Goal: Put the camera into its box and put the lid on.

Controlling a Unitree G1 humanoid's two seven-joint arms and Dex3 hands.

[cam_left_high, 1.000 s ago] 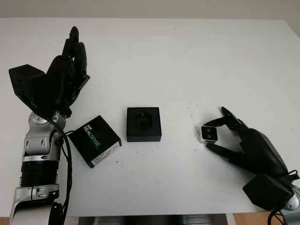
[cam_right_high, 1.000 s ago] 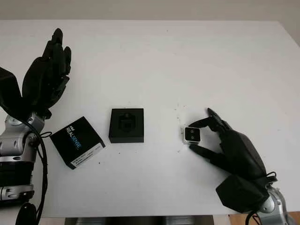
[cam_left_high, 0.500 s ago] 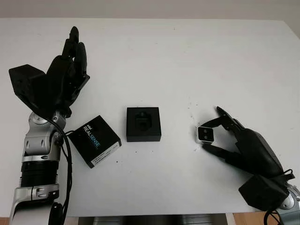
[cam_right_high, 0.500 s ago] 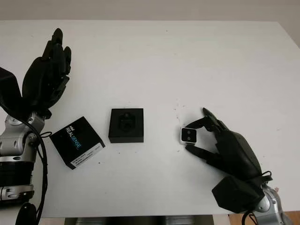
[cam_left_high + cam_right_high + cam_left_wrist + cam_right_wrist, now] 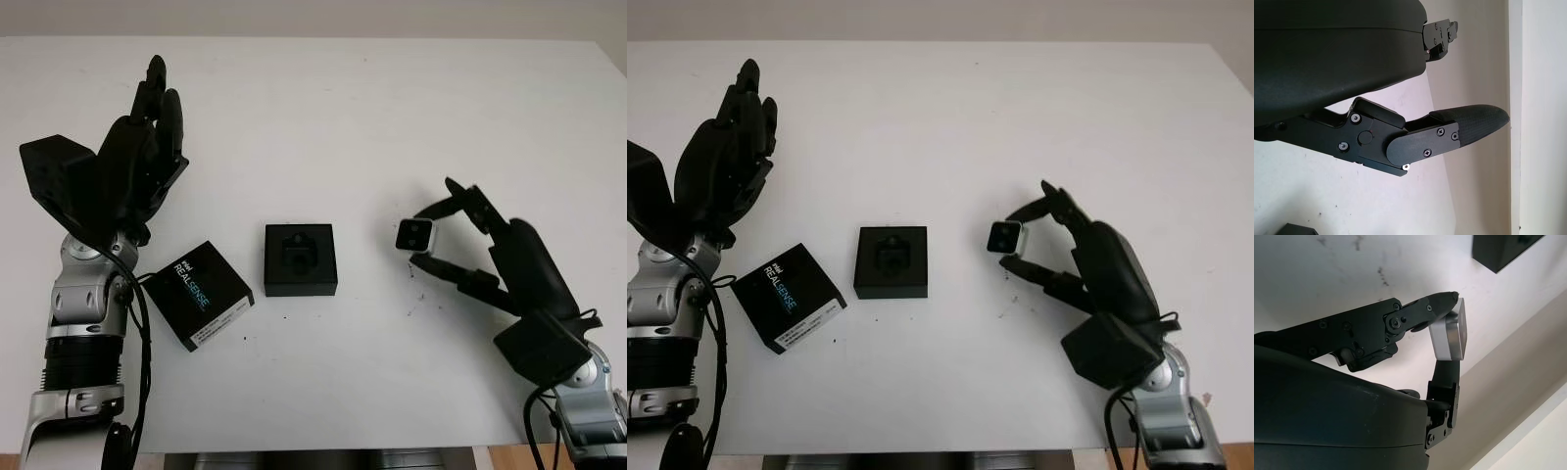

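Camera: small square silver-edged camera with a dark glass face (image 5: 414,235) — pinched in the right hand, clear of the table, to the right of the box base.
Right hand: black three-finger robot hand (image 5: 443,238), coming in from the lower right; fingers narrow, closed on the camera, one fingertip (image 5: 1442,301) on one silver edge and another finger against the opposite edge.
Box base: square black open box with a moulded insert (image 5: 300,258), flat on the table near its middle, nothing in its recess.
Lid: square black box lid printed "REALSENSE" in white and blue (image 5: 199,294), flat on the table just left of the base, turned at an angle, not touching it.
Left hand: black three-finger robot hand (image 5: 147,137), open and holding nothing — raised over the table's left side, behind the lid.
Surface: plain white table (image 5: 392,117), with a few small dark specks near the camera.
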